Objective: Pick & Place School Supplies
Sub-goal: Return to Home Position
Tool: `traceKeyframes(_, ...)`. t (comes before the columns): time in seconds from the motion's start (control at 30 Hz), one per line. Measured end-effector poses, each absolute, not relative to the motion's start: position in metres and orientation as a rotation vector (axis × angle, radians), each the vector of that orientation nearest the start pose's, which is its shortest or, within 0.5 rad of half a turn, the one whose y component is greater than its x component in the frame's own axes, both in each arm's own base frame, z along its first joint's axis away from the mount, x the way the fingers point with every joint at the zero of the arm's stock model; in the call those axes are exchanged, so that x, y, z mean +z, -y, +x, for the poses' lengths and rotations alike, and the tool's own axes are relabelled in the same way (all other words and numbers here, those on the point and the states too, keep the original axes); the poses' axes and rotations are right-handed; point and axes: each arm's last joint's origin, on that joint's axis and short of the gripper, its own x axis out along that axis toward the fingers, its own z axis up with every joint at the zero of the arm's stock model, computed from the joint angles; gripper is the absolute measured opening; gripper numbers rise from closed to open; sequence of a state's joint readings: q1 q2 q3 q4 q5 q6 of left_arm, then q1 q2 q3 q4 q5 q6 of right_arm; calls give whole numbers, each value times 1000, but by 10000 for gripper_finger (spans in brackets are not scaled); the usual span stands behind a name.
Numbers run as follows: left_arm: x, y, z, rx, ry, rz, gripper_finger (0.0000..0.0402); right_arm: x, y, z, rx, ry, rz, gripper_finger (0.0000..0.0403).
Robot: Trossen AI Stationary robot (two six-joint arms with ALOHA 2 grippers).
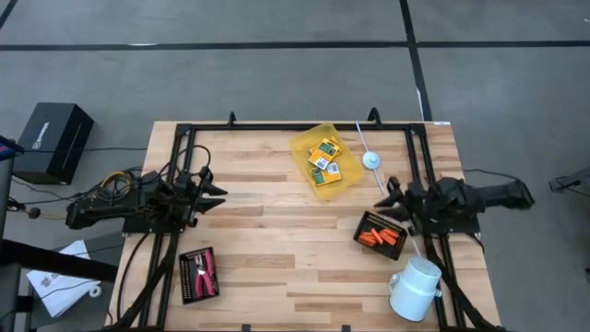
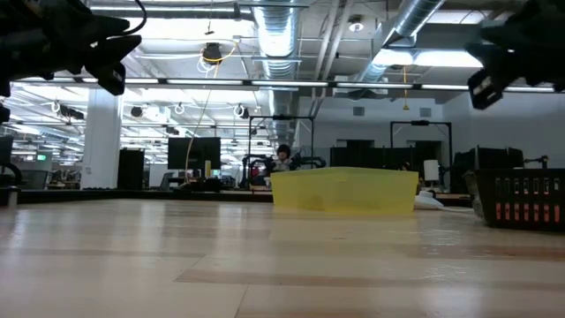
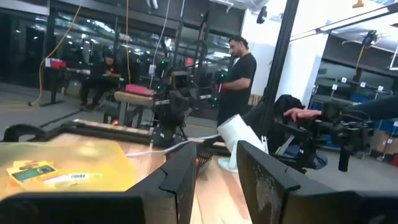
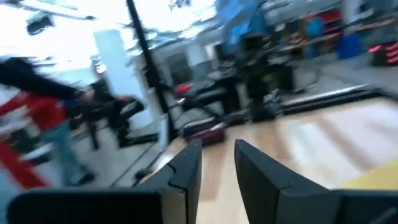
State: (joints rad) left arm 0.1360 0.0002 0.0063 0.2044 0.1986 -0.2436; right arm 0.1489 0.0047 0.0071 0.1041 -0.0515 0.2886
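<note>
My left gripper [image 1: 219, 196] hovers open above the table's left half, holding nothing; its fingers [image 3: 180, 180] point toward the right side. My right gripper [image 1: 387, 195] hovers open above the right half, pointing left, also holding nothing [image 4: 217, 146]. Several yellow-and-green card boxes [image 1: 324, 159] lie flat in a translucent yellow tray [image 1: 300, 146] near the far edge, between the two grippers. Several orange sticks [image 1: 380, 237] lie in a black ribbed tray [image 1: 367, 221] just near of the right gripper. The red-handled pliers [image 1: 205, 269] lie in a second black tray [image 1: 187, 277] near the left gripper.
A white lamp with a cylindrical shade [image 1: 415, 289] lies at the near right corner. A small white round object [image 1: 371, 160] with a thin cord sits right of the yellow tray. Bare wood lies at the table's middle [image 1: 286, 249]. People [image 3: 239, 62] are in the room beyond.
</note>
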Motion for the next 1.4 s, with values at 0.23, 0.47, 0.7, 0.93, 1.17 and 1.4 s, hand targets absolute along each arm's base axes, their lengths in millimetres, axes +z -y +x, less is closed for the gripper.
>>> traceKeyframes(0.23, 185, -7, 94, -86, 202, -207, 111, 175, 4, 97, 8, 101, 283, 88)
traceKeyframes(0.47, 186, -7, 94, -85, 205, -207, 111, 175, 7, 97, -23, 103, 282, 88)
traceKeyframes(0.7, 186, -7, 94, -85, 206, -207, 111, 175, 7, 97, -23, 102, 282, 88)
traceKeyframes(0.93, 184, -7, 96, -83, 189, -210, 111, 175, 7, 97, -23, 102, 282, 88)
traceKeyframes(1.17, 182, -8, 99, -79, 152, -216, 111, 174, 7, 97, -23, 102, 282, 88)
traceKeyframes(1.4, 179, -8, 102, -75, 115, -223, 111, 174, 7, 97, -23, 102, 282, 88)
